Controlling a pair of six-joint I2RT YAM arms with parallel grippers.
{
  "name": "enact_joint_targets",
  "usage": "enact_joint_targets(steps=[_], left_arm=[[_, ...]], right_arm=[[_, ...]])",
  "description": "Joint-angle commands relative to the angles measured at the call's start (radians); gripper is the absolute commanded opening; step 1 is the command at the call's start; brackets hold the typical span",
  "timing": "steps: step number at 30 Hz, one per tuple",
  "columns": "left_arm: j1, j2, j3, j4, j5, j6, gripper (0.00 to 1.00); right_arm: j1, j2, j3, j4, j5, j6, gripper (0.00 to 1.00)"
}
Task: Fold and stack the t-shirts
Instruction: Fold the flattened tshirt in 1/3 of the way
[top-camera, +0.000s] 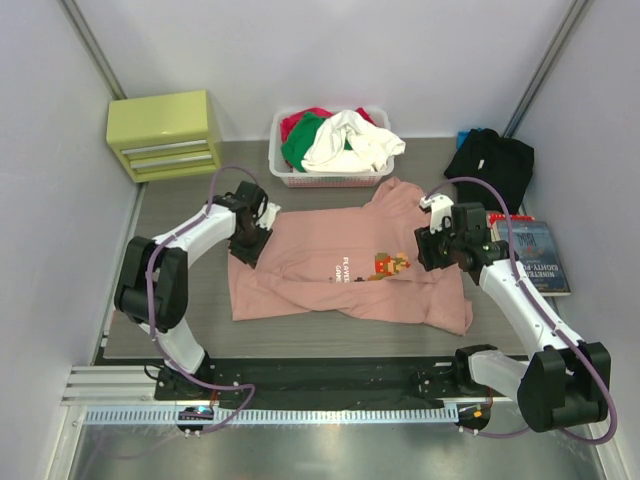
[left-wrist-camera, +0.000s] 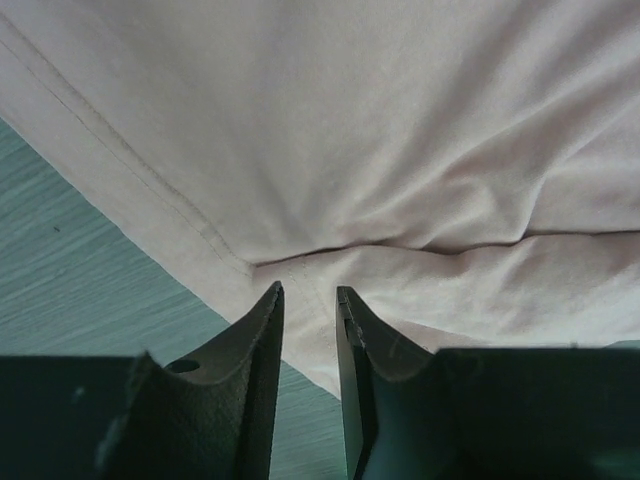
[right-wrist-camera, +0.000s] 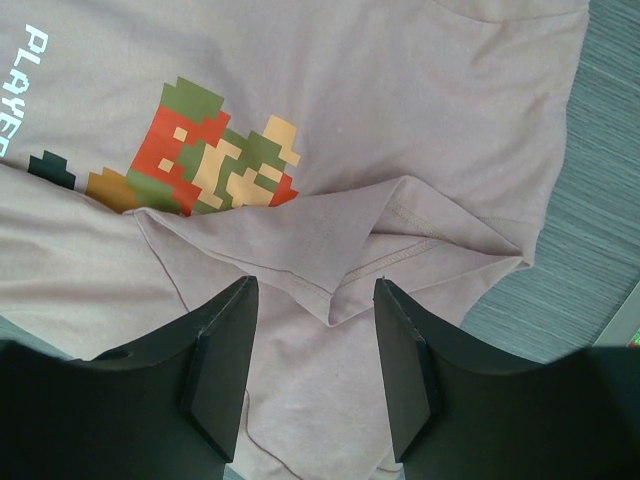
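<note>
Grey table (top-camera: 170, 300) bears the pink tee (top-camera: 330, 270); left gripper (left-wrist-camera: 308, 290) gapes slightly, right gripper (right-wrist-camera: 315, 285) wider, both empty. Grip deep, fold evenly.

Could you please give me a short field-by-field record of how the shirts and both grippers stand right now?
Pink t-shirt: spread print-up on the table, wrinkled, edges partly folded in
Black t-shirt: bunched at the far right, unfolded
Left gripper: jaws slightly apart over the pink shirt's left edge, gripping nothing
Right gripper: open above the folded-in sleeve beside the pixel print, holding nothing
Laundry basket: behind the pink shirt, holds red, green and white clothes
Other items: yellow-green drawer unit far left; book right
</note>
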Motion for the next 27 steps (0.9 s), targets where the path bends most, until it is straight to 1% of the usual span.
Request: enact_joint_targets(steps=[1, 4, 5, 9, 14, 20, 24, 27], left_arm=[[0.000, -0.046, -0.046, -0.040, -0.011, 0.001, 0.30], [-0.002, -0.028, -0.056, -0.034, -0.011, 0.004, 0.30], [0.000, -0.025, -0.055, -0.032, -0.043, 0.004, 0.30], [0.000, 0.009, -0.038, -0.040, -0.040, 0.001, 0.29], [0.000, 0.023, -0.035, -0.038, -0.042, 0.002, 0.26], [0.000, 0.020, -0.041, 0.004, -0.141, 0.014, 0.28], [0.000, -0.002, -0.047, 0.020, -0.157, 0.008, 0.29], [0.000, 0.018, -0.046, 0.024, -0.158, 0.013, 0.29]], right_arm=[[-0.001, -0.031, 0.002, 0.029, -0.020, 0.006, 0.56], [-0.001, -0.031, 0.004, 0.029, -0.028, 0.006, 0.56], [-0.002, -0.031, 0.004, 0.029, -0.028, 0.006, 0.56], [0.001, -0.037, -0.002, 0.031, -0.029, 0.004, 0.56], [-0.001, -0.036, -0.004, 0.029, -0.034, 0.003, 0.56], [0.001, -0.030, -0.004, 0.024, -0.046, 0.003, 0.56], [-0.003, -0.025, -0.004, 0.024, -0.049, -0.002, 0.57], [-0.001, -0.016, -0.001, 0.024, -0.054, 0.000, 0.57]])
